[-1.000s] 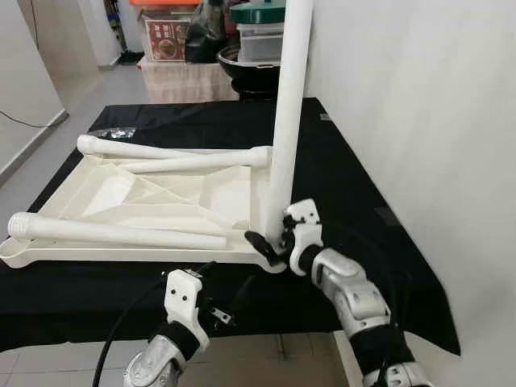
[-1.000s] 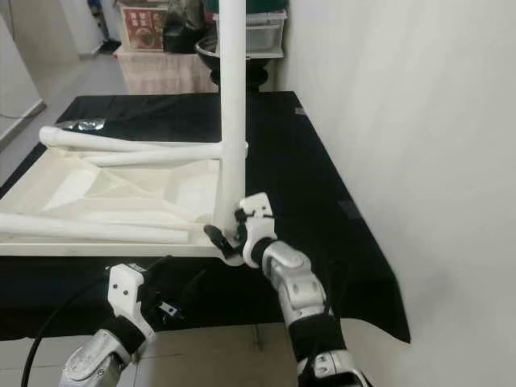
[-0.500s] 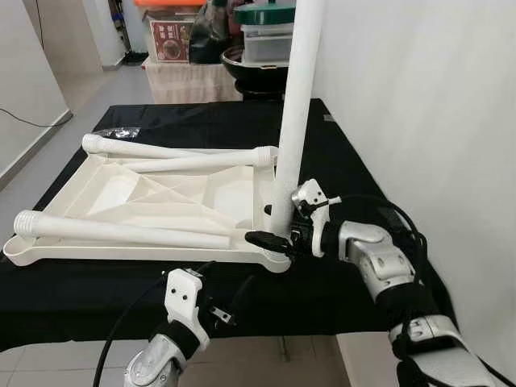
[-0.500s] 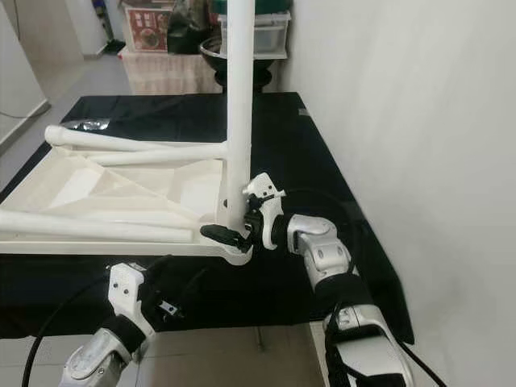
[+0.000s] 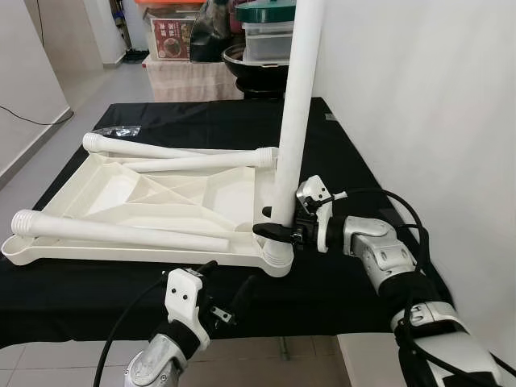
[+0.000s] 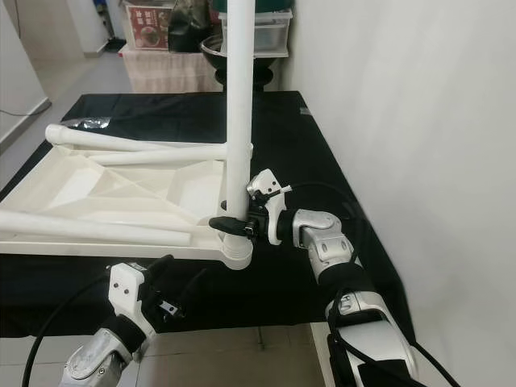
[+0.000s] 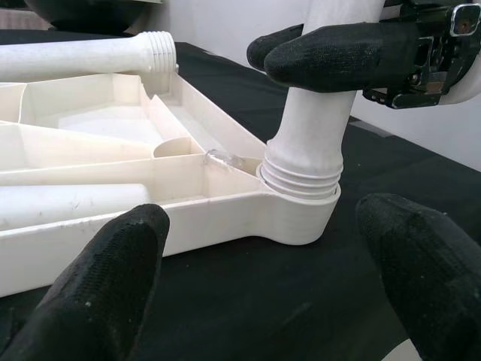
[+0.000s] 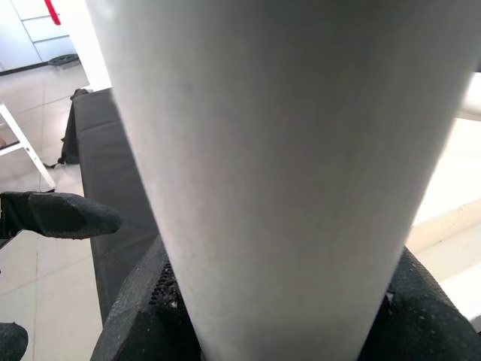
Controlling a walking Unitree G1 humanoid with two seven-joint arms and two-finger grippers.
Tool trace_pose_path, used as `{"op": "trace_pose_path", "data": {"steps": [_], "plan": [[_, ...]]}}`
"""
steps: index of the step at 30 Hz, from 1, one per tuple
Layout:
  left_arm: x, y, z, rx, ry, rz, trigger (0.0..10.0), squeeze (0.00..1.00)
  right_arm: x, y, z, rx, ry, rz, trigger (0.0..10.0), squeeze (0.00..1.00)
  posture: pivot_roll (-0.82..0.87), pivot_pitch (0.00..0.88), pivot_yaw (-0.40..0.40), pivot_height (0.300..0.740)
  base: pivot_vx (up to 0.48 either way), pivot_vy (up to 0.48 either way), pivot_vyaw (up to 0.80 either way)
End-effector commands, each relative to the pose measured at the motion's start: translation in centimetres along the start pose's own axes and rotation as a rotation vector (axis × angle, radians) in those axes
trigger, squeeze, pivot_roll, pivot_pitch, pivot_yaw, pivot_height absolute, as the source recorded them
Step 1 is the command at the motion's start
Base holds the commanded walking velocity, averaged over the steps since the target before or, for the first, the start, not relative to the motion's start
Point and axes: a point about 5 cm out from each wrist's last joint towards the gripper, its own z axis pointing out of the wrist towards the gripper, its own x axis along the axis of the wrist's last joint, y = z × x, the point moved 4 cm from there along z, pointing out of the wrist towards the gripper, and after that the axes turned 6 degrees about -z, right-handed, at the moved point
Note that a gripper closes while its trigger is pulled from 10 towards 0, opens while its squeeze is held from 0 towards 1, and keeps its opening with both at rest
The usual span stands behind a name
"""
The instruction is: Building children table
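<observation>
i am gripping the tall white plastic table leg (image 5: 292, 121) with my right gripper (image 5: 278, 231), its two black fingers clamped around the round shaft just above the base, one finger wrapping across the front of it. this upright leg is standing in the corner socket (image 7: 301, 214) of the upturned white ribbed plastic tabletop (image 5: 121, 193), which is lying flat on the black cloth-covered table (image 5: 339, 169). its threads are showing at the socket rim, so i judge it is not yet screwed fully home

the leg's long axis is running straight up, and my right wrist is reaching it from the wall side, level with the tabletop, so any turning has to go around that vertical axis. my right gripper is the one on the leg; my left gripper (image 5: 230, 298) is held level with fingers spread in front of the tabletop's near edge, pointing at the same socket but well short of it

two more loose white legs (image 5: 121, 234) are lying across the tabletop, a third at the far edge
</observation>
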Motion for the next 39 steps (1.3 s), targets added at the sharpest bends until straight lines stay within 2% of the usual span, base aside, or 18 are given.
{"op": "trace_pose_path", "data": {"steps": [1,3,4,5,6,7,8,9,10,11,19,20,24,25,28,29,30,39], "plan": [[-0.5,0.0,-0.1,0.006,-0.019,-0.009,10.0,0.00,-0.7,-0.2,-0.2,-0.003,0.016,0.057,0.0,0.00,0.04,0.071,-0.035,0.740,0.000,0.000,0.00],[-0.5,0.0,-0.1,0.006,-0.018,-0.009,10.0,0.00,-1.1,0.1,-0.5,-0.044,0.012,0.074,0.0,0.00,0.03,0.073,-0.035,0.740,0.000,0.000,0.00],[-0.4,0.0,-0.3,0.007,-0.017,-0.010,10.0,0.00,-2.8,0.4,-0.5,-0.207,-0.030,0.111,0.0,0.00,0.02,0.084,-0.041,0.740,0.000,0.000,0.00],[-0.4,0.0,-0.3,0.007,-0.017,-0.010,10.0,0.00,-2.8,0.4,-0.5,-0.207,-0.030,0.111,0.0,0.00,0.02,0.084,-0.041,0.740,0.000,0.000,0.00],[-0.4,0.0,-0.4,0.008,-0.016,-0.010,10.0,0.00,-4.6,0.5,-0.6,-0.419,-0.069,0.136,0.0,0.00,0.02,0.086,-0.041,0.740,0.000,0.000,0.00],[-0.4,0.0,-0.4,0.008,-0.016,-0.010,10.0,0.00,-4.6,0.5,-0.6,-0.419,-0.069,0.136,0.0,0.00,0.02,0.086,-0.041,0.740,0.000,0.000,0.00],[-0.3,-0.1,-0.5,0.008,-0.015,-0.011,10.0,0.00,-6.6,-0.4,-0.9,-0.645,-0.114,0.212,0.0,0.00,0.01,0.098,-0.034,0.740,0.000,0.000,0.00],[-0.2,-0.2,-0.5,0.008,-0.015,-0.011,10.0,0.00,-7.6,-2.2,-0.6,-0.718,-0.135,0.243,0.0,0.00,0.01,0.101,-0.029,0.740,0.000,0.000,0.00],[-0.2,-0.2,-0.5,0.008,-0.015,-0.011,10.0,0.00,-7.6,-2.2,-0.6,-0.718,-0.135,0.243,0.0,0.00,0.01,0.101,-0.029,0.740,0.000,0.000,0.00],[-0.2,-0.3,-0.5,0.005,-0.019,-0.010,10.0,0.00,-7.0,-3.8,0.8,-0.696,-0.106,0.250,0.0,0.00,0.01,0.088,-0.014,0.740,0.000,0.000,0.00],[-0.4,-0.4,-0.4,0.004,-0.026,-0.006,10.0,0.00,-5.4,-2.6,2.7,-0.646,-0.057,0.221,0.4,0.00,0.03,0.075,-0.024,0.740,0.000,0.000,0.00],[-0.4,-0.4,-0.3,0.011,-0.022,-0.005,10.0,0.00,-4.9,-2.5,3.1,-0.631,-0.036,0.228,10.0,0.00,0.03,0.071,-0.027,0.740,0.000,0.000,0.00],[-0.4,-0.6,-0.2,0.022,-0.018,-0.004,10.0,0.00,-3.4,-2.8,3.6,-0.604,0.004,0.222,10.0,0.00,0.03,0.065,-0.029,0.740,0.000,0.000,0.00],[-0.5,-0.5,-0.2,0.022,-0.018,-0.004,10.0,0.00,-3.1,-2.9,3.8,-0.578,0.016,0.222,10.0,1.00,0.03,0.063,-0.028,0.740,0.000,0.000,0.00],[-0.6,-0.5,-0.1,0.017,-0.022,-0.005,10.0,0.00,-1.9,-2.7,4.1,-0.458,0.032,0.170,10.0,1.00,0.04,0.052,-0.028,0.740,0.000,0.000,0.00],[-0.6,-0.5,-0.1,0.015,-0.024,-0.006,10.0,0.00,-1.4,-2.4,3.9,-0.398,0.035,0.137,10.0,0.15,0.05,0.046,-0.030,0.740,0.000,0.000,0.00],[-0.7,-0.4,0.0,0.013,-0.025,-0.007,10.0,0.00,-1.0,-2.0,3.6,-0.338,0.032,0.106,10.0,0.00,0.05,0.046,-0.030,0.740,0.000,0.000,0.00],[-0.8,-0.2,0.1,0.008,-0.024,-0.010,10.0,0.00,-1.1,-1.5,1.5,-0.034,-0.040,0.012,10.0,0.00,0.05,0.041,-0.043,0.740,0.000,0.000,0.00]]}}
